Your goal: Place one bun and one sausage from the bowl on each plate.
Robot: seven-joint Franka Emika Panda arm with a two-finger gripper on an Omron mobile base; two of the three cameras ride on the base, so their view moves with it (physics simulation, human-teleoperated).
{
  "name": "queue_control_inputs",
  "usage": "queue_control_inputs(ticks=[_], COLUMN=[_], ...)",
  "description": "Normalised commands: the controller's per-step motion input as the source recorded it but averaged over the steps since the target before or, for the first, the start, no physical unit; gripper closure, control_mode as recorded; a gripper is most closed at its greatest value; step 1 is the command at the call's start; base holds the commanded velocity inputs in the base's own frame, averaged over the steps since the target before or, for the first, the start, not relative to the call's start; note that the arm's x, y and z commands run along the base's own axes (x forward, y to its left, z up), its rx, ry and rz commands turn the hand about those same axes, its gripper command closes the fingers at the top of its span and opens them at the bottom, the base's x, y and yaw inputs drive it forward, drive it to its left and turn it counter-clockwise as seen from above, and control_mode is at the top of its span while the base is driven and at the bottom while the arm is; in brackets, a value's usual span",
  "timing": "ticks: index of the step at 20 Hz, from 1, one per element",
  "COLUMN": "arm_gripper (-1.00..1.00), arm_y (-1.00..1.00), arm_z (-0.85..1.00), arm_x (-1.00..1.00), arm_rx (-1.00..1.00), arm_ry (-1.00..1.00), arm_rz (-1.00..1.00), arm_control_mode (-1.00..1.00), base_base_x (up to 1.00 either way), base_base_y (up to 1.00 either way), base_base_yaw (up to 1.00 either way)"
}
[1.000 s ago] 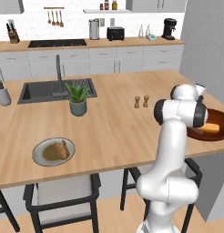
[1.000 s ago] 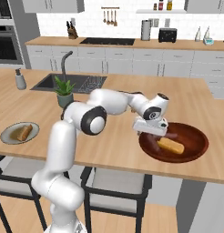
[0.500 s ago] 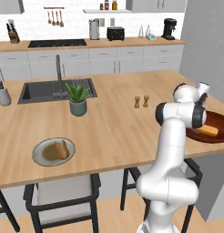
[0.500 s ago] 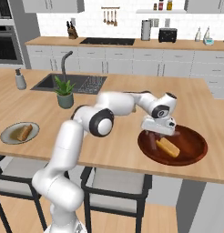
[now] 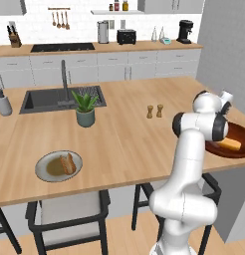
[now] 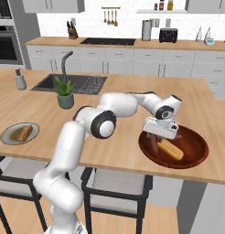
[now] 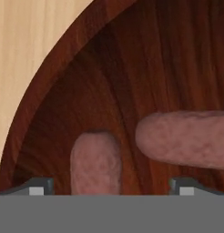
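Now one sausage lay on the bowl floor, between our wide-open jaws; a second sausage lay just beside it. Our gripper had moved a little to the right at the bowl over the last second, near the bun. We judged the grasp imminent. The grey plate already carried food.

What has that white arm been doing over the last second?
The gripper has moved a little to the right at the dark bowl, jaws wide open, one sausage between its tips. Nothing grabbed yet. The bun in the bowl and the grey plate with its bun stayed put.
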Motion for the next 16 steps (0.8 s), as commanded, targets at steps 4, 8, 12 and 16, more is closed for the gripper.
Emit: queue_control_inputs(ticks=[4,8,12,16], arm_gripper=[-1.00,1.00,1.00,1.00], arm_y=[0.72,0.48,0.03,0.00], arm_z=[-0.30,-0.18,0.00,0.01], arm_x=[-0.19,0.00,0.00,0.00], arm_rx=[-0.05,-0.01,0.00,0.00], arm_ry=[-0.05,-0.07,-0.04,0.00], arm_rz=[0.06,0.03,0.01,0.03], arm_control_mode=[-1.00,-1.00,-1.00,-1.00], base_base_x=[0.00,0.00,0.00,0.00], base_base_y=[0.00,0.00,0.00,0.00], base_base_yaw=[0.00,0.00,0.00,0.00])
